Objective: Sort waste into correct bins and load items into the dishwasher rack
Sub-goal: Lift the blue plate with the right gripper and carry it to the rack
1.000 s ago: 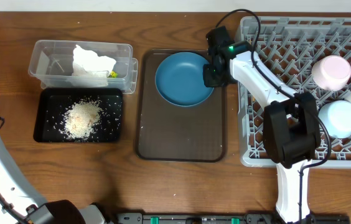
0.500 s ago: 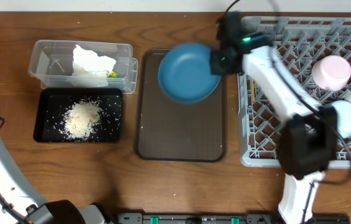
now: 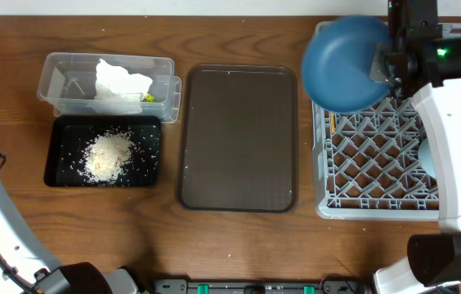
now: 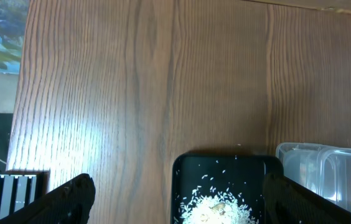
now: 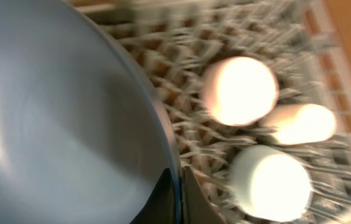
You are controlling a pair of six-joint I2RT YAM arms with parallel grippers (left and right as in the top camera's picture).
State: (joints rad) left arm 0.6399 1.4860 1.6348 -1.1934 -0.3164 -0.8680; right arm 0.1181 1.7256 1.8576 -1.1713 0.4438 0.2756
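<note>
Right gripper [image 3: 383,67] holds dark blue plate [image 3: 343,62] over the upper-left corner of the dishwasher rack [image 3: 378,155], upper right of the overhead frame.

Right wrist view: jaws pinch the plate's rim at bottom centre, one finger on each face. The plate fills the left of that frame, off the pegs. Three pale rounded items sit in the rack at right, too blurred to tell apart. Overhead: the light blue bowl [image 3: 425,160] peeks out from under the right arm at the rack's right side. Brown serving tray [image 3: 239,139] is at centre. Clear tub [image 3: 67,82] at upper left holds the white tissue [image 3: 121,79] and a bit of snack wrapper [image 3: 148,97]. Black tray [image 3: 57,159], just below it, holds the rice scraps [image 3: 108,155]. Left gripper [image 4: 178,200] hangs to the left of the black tray, jaws spread wide, holding nothing.
</note>
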